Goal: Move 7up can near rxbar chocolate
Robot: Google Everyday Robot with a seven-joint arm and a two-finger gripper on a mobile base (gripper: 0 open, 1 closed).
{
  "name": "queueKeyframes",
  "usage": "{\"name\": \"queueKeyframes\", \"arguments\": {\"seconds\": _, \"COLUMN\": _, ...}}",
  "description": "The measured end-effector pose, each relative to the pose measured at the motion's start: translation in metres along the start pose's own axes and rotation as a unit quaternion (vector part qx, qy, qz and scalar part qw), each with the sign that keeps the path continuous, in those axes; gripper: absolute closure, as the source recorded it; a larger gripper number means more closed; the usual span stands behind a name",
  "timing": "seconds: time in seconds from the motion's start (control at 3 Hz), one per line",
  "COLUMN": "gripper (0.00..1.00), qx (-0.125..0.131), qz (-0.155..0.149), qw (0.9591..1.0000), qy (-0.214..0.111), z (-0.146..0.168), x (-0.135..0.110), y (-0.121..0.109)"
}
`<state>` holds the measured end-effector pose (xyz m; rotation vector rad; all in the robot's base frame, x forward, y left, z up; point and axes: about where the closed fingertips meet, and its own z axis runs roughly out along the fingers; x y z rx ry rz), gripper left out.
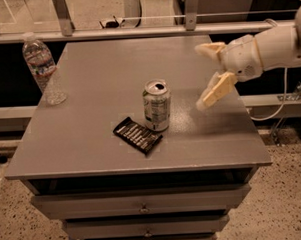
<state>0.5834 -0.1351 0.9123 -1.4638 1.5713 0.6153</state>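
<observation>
7up can was recorded upright toward the table's front edge, just beside the rxbar chocolate; the gripper, spread wide and empty near the right edge, was judged best lifted clear without the can being brushed.

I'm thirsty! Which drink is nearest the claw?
The 7up can in the middle. The open claw hovers to its right; the water bottle stands far off at the table's left edge.
</observation>
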Motion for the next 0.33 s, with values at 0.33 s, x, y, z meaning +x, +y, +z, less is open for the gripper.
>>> {"name": "queueKeyframes", "arguments": {"seconds": 0.33, "gripper": 0.00, "qx": -0.002, "qz": -0.003, "qw": 1.0000, "qy": -0.003, "z": 0.0020, "x": -0.0033, "y": -0.0005}}
